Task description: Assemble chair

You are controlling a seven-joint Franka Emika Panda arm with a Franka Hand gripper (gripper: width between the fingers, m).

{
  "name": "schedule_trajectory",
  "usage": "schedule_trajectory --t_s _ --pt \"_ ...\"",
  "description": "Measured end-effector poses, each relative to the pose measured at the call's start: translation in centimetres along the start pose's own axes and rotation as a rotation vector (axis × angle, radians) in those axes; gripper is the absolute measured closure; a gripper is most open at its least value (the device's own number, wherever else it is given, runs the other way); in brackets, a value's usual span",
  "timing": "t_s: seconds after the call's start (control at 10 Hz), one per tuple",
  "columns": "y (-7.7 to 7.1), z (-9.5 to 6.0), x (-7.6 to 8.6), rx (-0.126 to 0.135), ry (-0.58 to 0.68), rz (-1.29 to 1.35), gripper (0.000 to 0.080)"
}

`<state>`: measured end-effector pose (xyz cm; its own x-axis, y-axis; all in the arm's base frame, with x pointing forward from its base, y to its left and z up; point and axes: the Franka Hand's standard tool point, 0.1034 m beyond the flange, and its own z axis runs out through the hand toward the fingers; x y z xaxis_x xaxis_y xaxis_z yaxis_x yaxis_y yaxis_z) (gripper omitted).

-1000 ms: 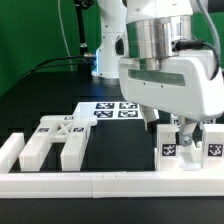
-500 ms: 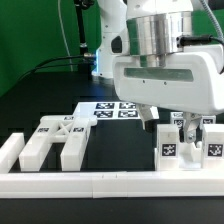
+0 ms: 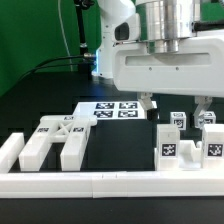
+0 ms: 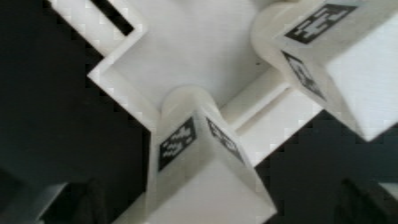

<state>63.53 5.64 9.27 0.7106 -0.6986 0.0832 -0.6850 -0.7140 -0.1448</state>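
The chair is partly assembled from white tagged pieces. The X-braced panel (image 3: 55,135) lies at the exterior view's left. Two square legs (image 3: 170,148) (image 3: 213,146) stand at the front right, with small cubes (image 3: 178,120) (image 3: 207,118) behind them. My gripper (image 3: 175,103) hangs above these right-hand pieces, open and empty, with its fingers (image 3: 147,103) wide apart. In the wrist view, a tagged leg (image 4: 199,150) reaches down between the dark jaws of my gripper (image 4: 214,212), and another tagged piece (image 4: 329,60) lies beside it. No piece is gripped.
The marker board (image 3: 108,110) lies flat behind the pieces. A long white border rail (image 3: 100,183) runs along the front edge, and another rail (image 3: 10,150) stands at the exterior view's left. A green backdrop hangs at the back.
My gripper has risen from among the right-hand pieces, and its fingers now stand wide apart above them. The pieces stay on the table.
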Motion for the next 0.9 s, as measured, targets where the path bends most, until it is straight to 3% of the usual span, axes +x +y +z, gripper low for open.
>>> schedule_trajectory --t_s 0.5,0.9 --pt "0.0 0.1 -0.1 -0.002 0.006 -0.022 0.0151" --pt "1.8 -0.4 -2.6 0.035 0.116 -0.284 0.0151"
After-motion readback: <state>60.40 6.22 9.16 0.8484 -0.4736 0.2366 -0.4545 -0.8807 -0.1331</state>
